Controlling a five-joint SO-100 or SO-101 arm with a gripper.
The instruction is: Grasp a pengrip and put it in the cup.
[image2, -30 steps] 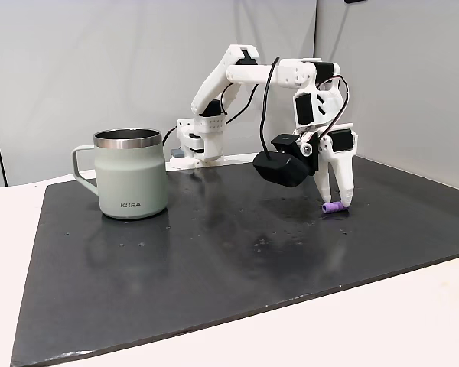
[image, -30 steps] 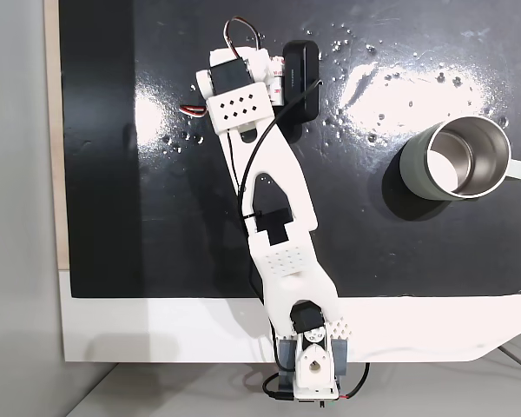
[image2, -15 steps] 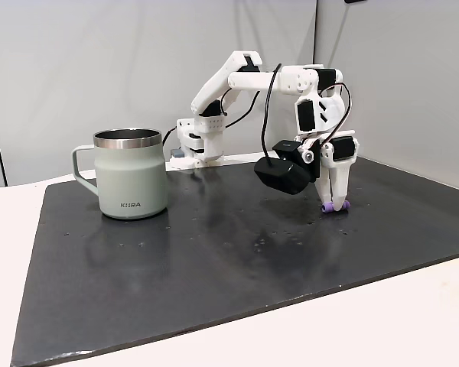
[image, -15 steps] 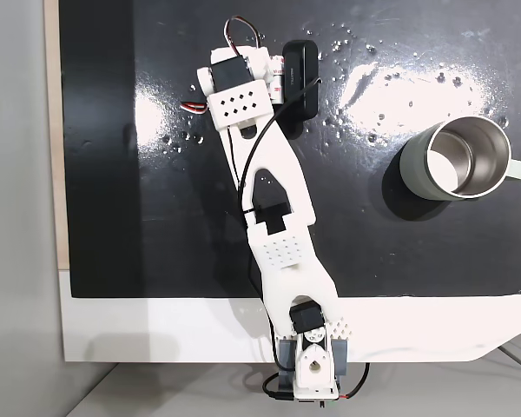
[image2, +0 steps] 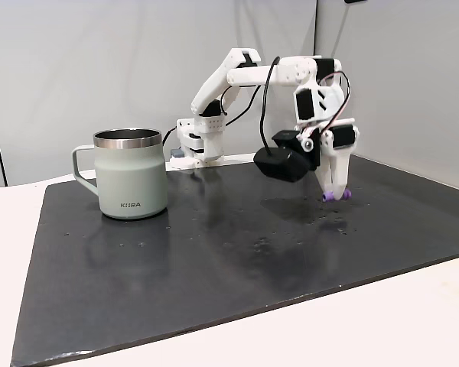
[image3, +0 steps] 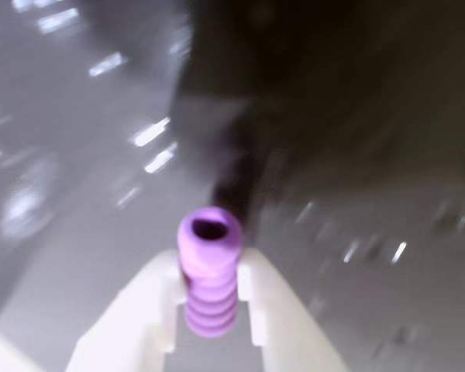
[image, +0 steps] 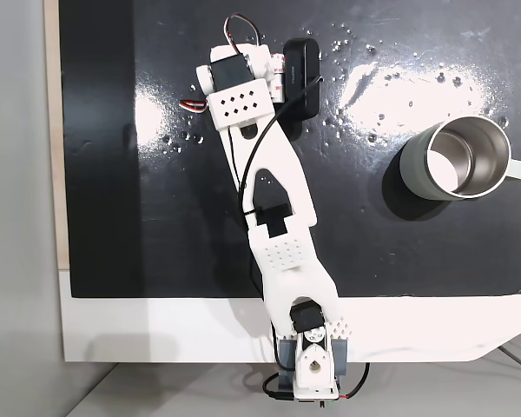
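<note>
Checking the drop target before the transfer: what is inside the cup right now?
In a fixed view from above, the cup shows only its bare steel inside. The pengrip sits clamped in the hand. The side view hides the cup's interior.

Purple ribbed pengrip (image3: 210, 279), white tool (image3: 209, 322), grey cup (image2: 130, 182).

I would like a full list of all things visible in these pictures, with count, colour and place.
pengrip: one, purple, ribbed, clamped between the jaws, just above the mat at its right side in a fixed view.
cup: one, grey sides, shiny steel inside, standing upright on the mat's left part in a fixed view.
mat: one, black, glossy, covering most of the table.
table: one, white, under the mat.
arm: one, white, reaching across the mat from its base.
gripper: one, white, shut on the pengrip.
</note>
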